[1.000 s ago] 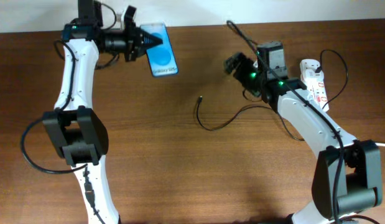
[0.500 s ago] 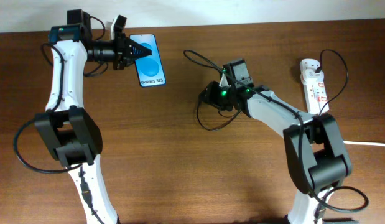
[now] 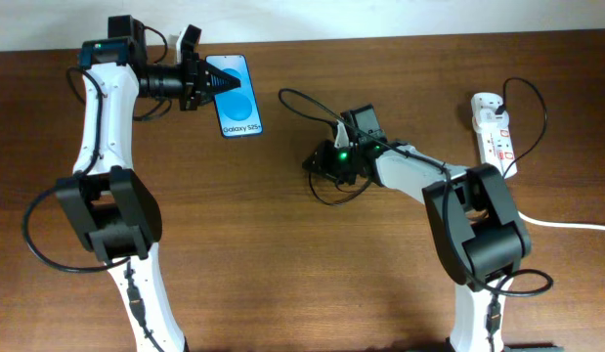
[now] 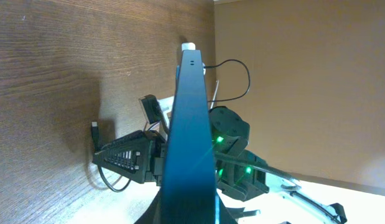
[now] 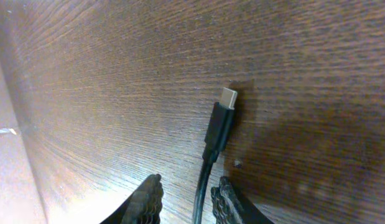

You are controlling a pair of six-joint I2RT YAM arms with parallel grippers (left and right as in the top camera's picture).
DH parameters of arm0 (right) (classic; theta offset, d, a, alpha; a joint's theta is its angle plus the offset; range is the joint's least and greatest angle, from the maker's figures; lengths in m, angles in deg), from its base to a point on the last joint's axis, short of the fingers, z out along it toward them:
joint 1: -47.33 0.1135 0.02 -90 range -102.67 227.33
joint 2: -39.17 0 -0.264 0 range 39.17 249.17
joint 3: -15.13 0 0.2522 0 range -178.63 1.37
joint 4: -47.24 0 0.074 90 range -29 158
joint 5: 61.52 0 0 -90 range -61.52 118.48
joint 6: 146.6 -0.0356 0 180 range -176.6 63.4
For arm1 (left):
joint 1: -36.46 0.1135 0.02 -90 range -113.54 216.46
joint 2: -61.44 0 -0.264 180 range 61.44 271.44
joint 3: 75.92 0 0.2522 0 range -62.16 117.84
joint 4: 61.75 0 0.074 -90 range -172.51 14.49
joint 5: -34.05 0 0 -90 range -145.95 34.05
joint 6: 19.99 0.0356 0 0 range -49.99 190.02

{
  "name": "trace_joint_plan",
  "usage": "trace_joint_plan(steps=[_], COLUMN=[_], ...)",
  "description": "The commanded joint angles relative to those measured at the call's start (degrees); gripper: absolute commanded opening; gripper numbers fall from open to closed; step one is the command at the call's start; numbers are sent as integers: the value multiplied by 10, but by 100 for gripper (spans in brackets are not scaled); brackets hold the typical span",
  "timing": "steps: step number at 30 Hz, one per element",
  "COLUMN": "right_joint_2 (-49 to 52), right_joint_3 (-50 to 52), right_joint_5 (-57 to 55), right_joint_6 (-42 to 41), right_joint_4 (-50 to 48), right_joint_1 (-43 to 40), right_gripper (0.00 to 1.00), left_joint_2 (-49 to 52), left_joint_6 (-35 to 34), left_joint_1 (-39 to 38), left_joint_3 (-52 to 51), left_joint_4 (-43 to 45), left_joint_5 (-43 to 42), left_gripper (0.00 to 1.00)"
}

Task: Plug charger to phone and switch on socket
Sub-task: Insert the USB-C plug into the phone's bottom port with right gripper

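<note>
My left hand [image 3: 216,83] pinches the slim black-edged smartphone [image 3: 241,108], light-blue screen facing up. My right hand [image 5: 187,199] is spread astride the thin black charger cable [image 5: 218,127], just behind its connector tip, flat on the brown wooden counter [image 3: 282,254].

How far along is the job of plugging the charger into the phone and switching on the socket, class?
Done: the left hand grips the phone. In hand: the right hand straddles the charger cable, open, not gripping. Remaining: plugging in, then switching on the power strip.
</note>
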Motion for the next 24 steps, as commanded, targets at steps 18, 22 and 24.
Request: trace_joint_plan(steps=[18,22,24], right_joint_2=[-120,-239,-284], right_joint_3=[1,1,1], right_joint_5=[199,210,211], right_joint_6=[159,169,174], right_joint_4=[-39,23,71], right_joint_1=[-85,-91,-91], right_gripper=[4,4,4], left_joint_2=[-5,-5,-5], left_joint_6=[-1,-2,-2], left_joint_1=[-1,-7,-19], left_joint_3=[3,3,3], left_joint_4=[9,34,34], left_joint_5=[-122,-199,-199], left_gripper=[0,0,0])
